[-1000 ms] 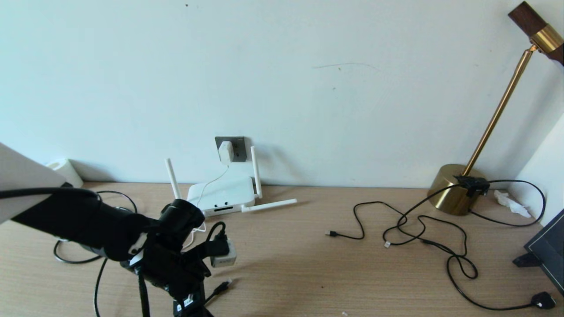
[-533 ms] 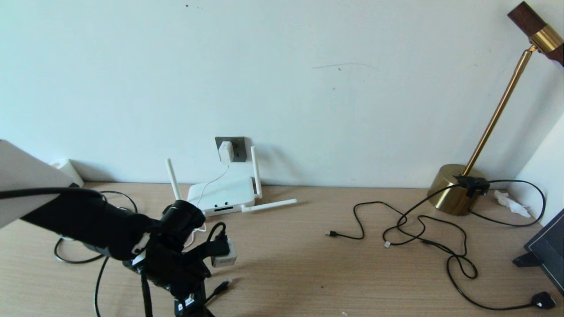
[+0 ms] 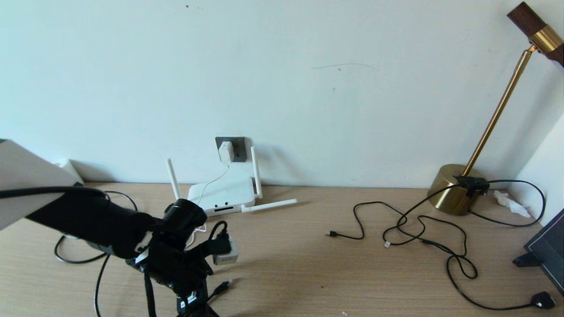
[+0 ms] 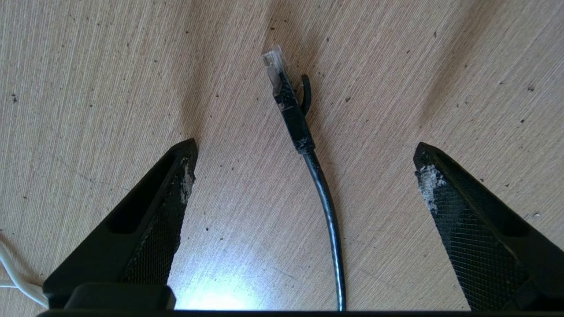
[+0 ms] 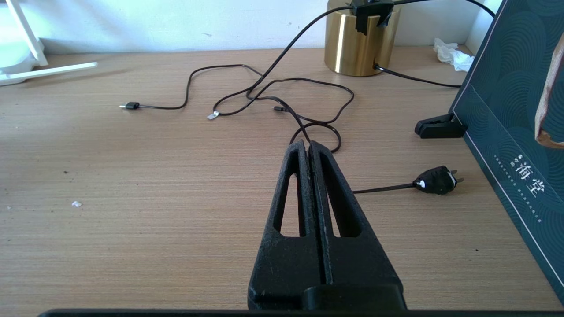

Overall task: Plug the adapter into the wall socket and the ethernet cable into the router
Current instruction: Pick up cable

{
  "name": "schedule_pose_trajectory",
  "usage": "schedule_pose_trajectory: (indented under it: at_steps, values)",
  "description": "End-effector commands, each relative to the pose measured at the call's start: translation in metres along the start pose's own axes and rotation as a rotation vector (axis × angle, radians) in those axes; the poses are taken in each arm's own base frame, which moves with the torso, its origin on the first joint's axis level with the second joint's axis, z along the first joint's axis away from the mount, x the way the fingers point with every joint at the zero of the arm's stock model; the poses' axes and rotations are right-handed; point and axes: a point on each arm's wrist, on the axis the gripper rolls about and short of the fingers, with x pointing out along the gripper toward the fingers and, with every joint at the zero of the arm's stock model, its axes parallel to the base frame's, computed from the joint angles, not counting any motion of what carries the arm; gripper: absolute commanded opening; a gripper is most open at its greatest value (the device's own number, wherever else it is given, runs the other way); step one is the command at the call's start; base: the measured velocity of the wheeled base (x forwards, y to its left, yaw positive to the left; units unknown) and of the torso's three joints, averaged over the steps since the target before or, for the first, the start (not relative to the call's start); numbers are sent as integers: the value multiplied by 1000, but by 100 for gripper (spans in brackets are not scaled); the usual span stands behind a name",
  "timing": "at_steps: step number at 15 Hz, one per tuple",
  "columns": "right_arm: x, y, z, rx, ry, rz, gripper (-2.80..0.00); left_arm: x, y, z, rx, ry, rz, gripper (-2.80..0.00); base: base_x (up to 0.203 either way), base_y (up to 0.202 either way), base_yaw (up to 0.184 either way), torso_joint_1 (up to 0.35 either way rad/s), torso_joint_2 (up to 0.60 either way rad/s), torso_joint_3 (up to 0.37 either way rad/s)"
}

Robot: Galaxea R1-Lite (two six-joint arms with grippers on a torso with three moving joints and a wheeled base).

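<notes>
We see the adapter [image 3: 226, 152] seated in the wall socket [image 3: 238, 148] above the desk's [image 3: 308, 264] back edge, its white cord dropping to the router [image 3: 221, 194] with 3 antennas. The left gripper [image 4: 304, 167] hangs over the desk's front-left area, fingers spread wide on either side of the ethernet cable [image 4: 291, 114], which lies flat, ungrasped. The right gripper [image 5: 309, 147] is clenched empty near the front edge. A dark box [image 5: 520, 127] reads "海堂".
</notes>
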Motion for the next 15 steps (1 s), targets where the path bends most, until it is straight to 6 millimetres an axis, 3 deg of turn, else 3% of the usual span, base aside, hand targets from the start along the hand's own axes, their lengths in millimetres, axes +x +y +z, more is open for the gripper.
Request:
schedule_pose_trajectory:
  at_steps: [1, 2, 15]
  values:
    - [0, 0, 0, 1, 1, 0, -280, 2, -1, -2, 2, 21, 4, 0, 0, 0, 0, 0, 0, 0]
    - [0, 0, 0, 1, 1, 0, -280, 3, -1, -2, 1, 25, 2, -280, 0, 0, 0, 0, 0, 0]
    - [0, 0, 0, 1, 1, 0, -280, 6, -12, 1, 36, 33, 11, -280, 0, 0, 0, 0, 0, 0]
